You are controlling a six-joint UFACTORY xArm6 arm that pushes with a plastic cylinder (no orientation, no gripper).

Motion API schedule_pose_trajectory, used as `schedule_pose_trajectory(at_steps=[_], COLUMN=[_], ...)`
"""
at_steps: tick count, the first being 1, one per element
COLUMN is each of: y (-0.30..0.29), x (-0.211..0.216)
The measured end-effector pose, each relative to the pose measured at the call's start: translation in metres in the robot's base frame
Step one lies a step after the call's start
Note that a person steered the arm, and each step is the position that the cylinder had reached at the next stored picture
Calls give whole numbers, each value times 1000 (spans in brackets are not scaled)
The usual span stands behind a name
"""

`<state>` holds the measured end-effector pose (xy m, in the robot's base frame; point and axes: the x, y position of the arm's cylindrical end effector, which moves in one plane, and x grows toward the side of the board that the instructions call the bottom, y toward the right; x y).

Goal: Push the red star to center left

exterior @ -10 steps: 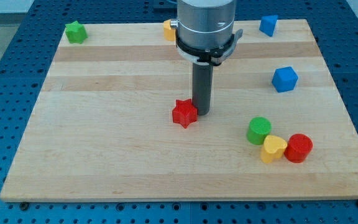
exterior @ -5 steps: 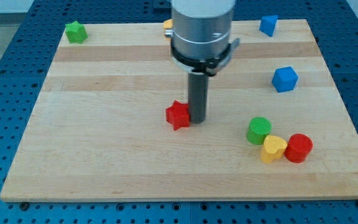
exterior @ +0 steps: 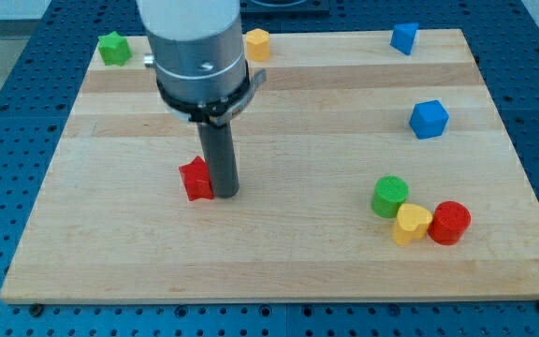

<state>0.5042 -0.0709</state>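
Observation:
The red star (exterior: 196, 179) lies on the wooden board (exterior: 279, 253), left of the board's middle. My tip (exterior: 225, 193) stands on the board right against the star's right side, touching it. The rod and the arm's grey body rise above it and hide part of the board behind.
A green star (exterior: 112, 47) sits at the top left corner. A yellow block (exterior: 256, 43) is at the top edge. Two blue blocks (exterior: 403, 36) (exterior: 429, 119) are at the upper right. A green cylinder (exterior: 389, 197), a yellow block (exterior: 411, 225) and a red cylinder (exterior: 449, 223) cluster at the lower right.
My tip has moved to the view's left, pushing the red star leftward and slightly down. The other blocks have not moved.

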Motion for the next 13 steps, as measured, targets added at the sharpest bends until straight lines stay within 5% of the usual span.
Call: schedule_pose_trajectory(at_steps=[3, 6, 9, 13], y=[-43, -35, -8, -85], x=[-3, -74, -98, -100])
